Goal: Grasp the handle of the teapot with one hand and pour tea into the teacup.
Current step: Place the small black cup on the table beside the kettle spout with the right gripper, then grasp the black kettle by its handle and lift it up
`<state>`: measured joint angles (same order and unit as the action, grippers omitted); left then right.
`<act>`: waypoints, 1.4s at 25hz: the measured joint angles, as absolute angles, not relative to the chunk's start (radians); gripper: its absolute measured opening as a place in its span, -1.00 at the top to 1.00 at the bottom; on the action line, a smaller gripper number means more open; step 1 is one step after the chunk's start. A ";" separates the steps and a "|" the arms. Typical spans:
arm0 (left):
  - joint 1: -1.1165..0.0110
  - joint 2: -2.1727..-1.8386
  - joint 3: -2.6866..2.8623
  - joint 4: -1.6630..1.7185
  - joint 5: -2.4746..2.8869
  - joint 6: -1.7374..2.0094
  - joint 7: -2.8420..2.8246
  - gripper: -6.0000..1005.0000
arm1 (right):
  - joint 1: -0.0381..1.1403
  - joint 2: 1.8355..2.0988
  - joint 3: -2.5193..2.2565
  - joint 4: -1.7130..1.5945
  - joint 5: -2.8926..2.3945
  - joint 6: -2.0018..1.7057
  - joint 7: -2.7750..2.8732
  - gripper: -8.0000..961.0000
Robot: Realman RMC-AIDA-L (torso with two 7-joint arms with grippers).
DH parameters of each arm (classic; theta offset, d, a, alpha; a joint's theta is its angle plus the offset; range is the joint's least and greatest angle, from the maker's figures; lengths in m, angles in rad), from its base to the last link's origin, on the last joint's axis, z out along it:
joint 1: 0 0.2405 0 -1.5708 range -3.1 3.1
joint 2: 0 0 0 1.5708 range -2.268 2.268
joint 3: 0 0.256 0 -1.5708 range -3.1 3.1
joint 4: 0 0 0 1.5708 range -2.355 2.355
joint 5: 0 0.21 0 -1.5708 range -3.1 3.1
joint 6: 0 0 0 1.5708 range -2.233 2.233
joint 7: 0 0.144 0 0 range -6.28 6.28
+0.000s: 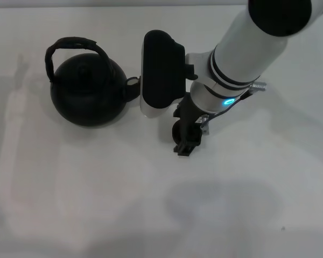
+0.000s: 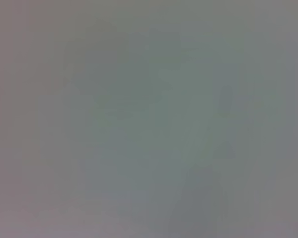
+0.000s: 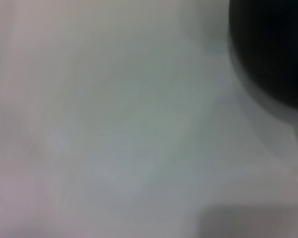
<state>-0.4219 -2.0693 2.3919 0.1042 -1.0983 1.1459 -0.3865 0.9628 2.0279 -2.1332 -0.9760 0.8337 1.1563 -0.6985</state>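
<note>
1. The teapot sits on the white table at the left of the head view, round and matte black. Its handle arches over the lid, with its long axis running roughly left to right across the pot.
2. The spout points right — toward the right arm's black-and-white wrist housing, which hangs just beside it.
3. The right gripper hangs to the right of and nearer than the teapot, over a small dark round shape that I judge to be the teacup. Whether its fingers are apart or together I cannot tell.
4. The left gripper is not in view.
5. The coming move turns on this: the handle lies to the left of the right gripper and farther back, so that arm, the only one near, would have to cross over the spout to reach it.
</note>
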 joint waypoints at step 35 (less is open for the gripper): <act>-0.403 -2.069 2.392 0.100 -1.098 1.180 -0.387 -0.75 | 0.507 2.015 -1.125 -0.695 1.733 1.100 -1.439 -0.77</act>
